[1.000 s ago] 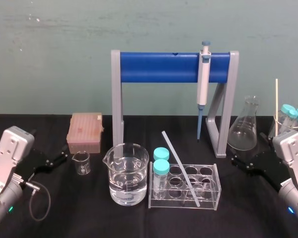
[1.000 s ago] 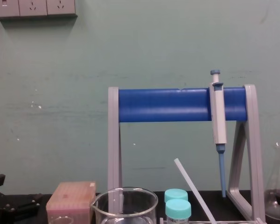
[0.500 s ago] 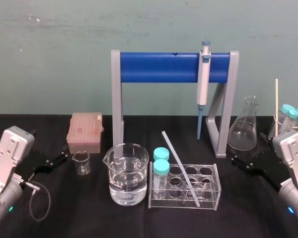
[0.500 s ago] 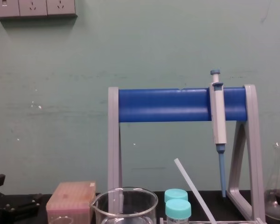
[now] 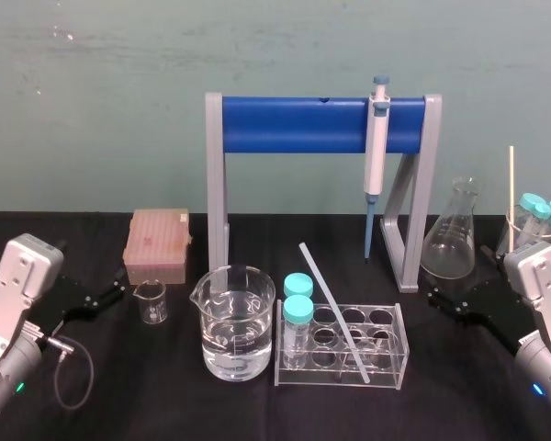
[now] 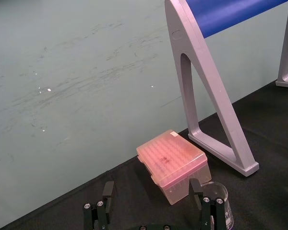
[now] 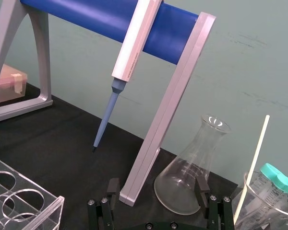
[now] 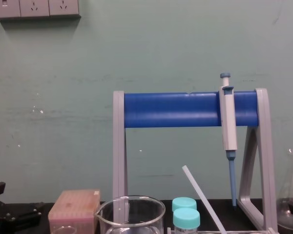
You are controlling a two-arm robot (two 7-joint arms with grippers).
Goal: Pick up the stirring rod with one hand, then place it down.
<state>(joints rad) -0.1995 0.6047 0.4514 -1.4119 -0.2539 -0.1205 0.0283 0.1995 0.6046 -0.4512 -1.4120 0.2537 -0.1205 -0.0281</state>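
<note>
The stirring rod (image 5: 333, 310) is a whitish translucent stick leaning in the clear tube rack (image 5: 395, 363) at the table's middle, its top end pointing up and to the left; in the chest view the stirring rod (image 8: 200, 194) rises beside the teal caps. My left gripper (image 5: 110, 296) rests open at the far left, next to a small beaker, nothing between its fingers (image 6: 108, 192). My right gripper (image 5: 445, 300) rests open at the far right, in front of the conical flask, with its fingers (image 7: 201, 186) empty. Both stand well apart from the rod.
A large beaker of water (image 5: 233, 323) stands left of the rack, two teal-capped tubes (image 5: 297, 312) inside the rack. The blue-barred stand (image 5: 312, 126) holds a pipette (image 5: 376, 156). A pink tip box (image 5: 157, 244), a small beaker (image 5: 151, 301), a flask (image 5: 453, 241) and a stick in a beaker (image 5: 511, 188) ring the scene.
</note>
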